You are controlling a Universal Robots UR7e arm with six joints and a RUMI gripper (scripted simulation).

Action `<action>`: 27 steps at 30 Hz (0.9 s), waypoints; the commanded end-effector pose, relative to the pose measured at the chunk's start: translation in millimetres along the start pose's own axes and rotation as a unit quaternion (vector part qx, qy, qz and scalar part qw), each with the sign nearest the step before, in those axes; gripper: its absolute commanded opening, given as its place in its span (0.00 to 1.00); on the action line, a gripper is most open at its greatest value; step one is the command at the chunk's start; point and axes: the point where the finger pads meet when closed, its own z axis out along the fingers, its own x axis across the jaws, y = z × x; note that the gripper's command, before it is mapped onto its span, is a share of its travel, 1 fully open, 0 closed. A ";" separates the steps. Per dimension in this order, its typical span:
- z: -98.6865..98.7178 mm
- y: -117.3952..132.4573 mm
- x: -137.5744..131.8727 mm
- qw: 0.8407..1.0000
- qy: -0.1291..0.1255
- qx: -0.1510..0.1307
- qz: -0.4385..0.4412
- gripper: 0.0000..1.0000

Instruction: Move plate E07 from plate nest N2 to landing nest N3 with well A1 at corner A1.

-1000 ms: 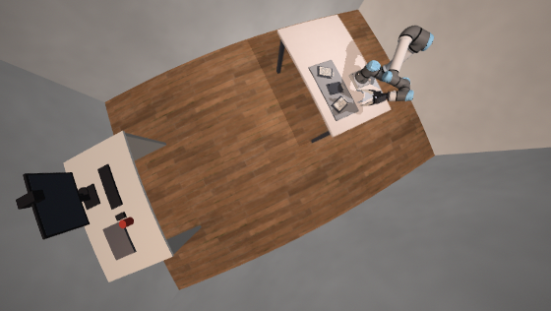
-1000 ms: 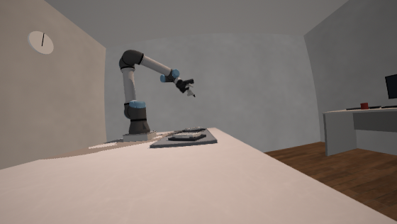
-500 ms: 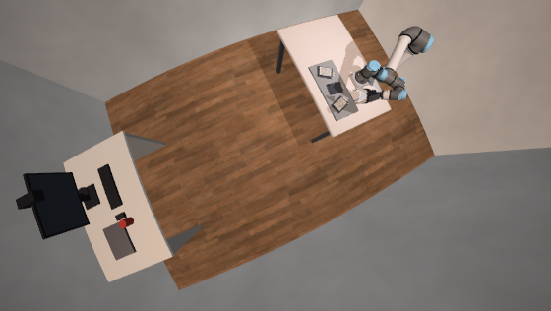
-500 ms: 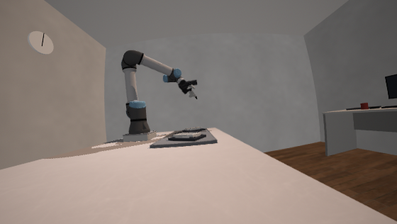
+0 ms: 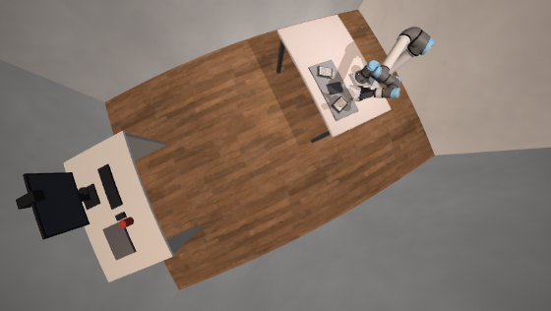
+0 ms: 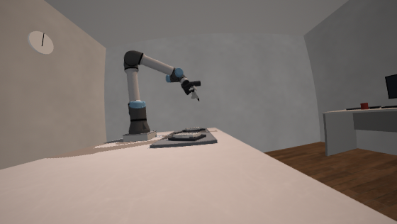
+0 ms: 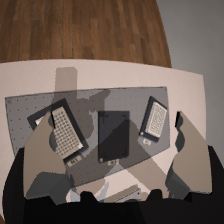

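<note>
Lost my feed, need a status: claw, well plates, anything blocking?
Claw open, empty, high above the grey deck. Two white well plates seated on outer nests; dark middle nest bare. No obstruction visible.

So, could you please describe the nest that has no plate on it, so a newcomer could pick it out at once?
Find the pale table that carries the robot arm, then the grey base board lying on it. Three nests sit in a row on that board. The one you want is the middle one: a plain dark rectangle, while each neighbour, left and right, carries a pale plate of wells.
</note>
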 end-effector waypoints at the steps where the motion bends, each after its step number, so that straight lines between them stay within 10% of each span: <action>1: 18.4 3.6 6.3 1.000 -0.002 -0.011 -0.001 0.82; 27: 93.0 21.3 41.7 0.994 -0.019 -0.106 0.022 0.82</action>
